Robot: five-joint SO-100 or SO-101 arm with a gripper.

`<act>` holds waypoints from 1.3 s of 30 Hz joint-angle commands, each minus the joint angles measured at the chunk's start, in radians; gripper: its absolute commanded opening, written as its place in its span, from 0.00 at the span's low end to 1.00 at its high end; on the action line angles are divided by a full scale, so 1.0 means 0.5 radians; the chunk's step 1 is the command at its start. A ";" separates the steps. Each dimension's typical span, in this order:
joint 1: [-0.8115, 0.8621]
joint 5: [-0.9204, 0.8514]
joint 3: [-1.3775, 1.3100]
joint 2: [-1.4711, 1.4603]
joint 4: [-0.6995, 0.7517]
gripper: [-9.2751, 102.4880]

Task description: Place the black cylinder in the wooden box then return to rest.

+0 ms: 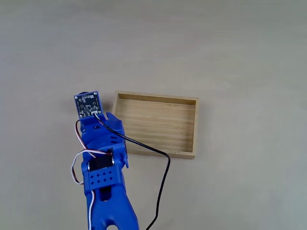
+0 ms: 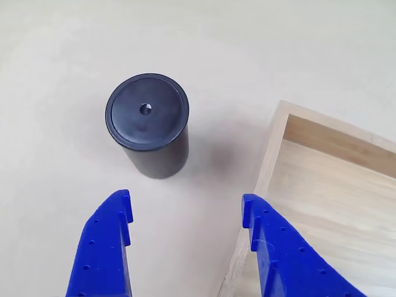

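Note:
The black cylinder point(image 2: 147, 124) stands upright on the pale table, its round top with a tiny centre hole facing up. In the other view my gripper point(image 2: 185, 204) is open, and its two blue fingers reach up from the bottom edge, short of the cylinder. The cylinder sits just ahead of the gap, slightly toward the left finger point(image 2: 110, 247). The right finger point(image 2: 278, 260) hangs over the left wall of the wooden box point(image 2: 272, 154). In the fixed view the blue arm point(image 1: 103, 177) comes up from the bottom edge beside the empty wooden box point(image 1: 156, 97), and its wrist board covers the cylinder's place.
A dark circuit board point(image 1: 88, 104) rides on the wrist. A black cable point(image 1: 163, 182) trails from the arm across the table, over the box's near wall. Bare pale tabletop point(image 1: 240, 48) surrounds the box on every side.

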 commanded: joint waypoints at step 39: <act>-0.098 -0.028 -0.678 0.448 -0.101 0.35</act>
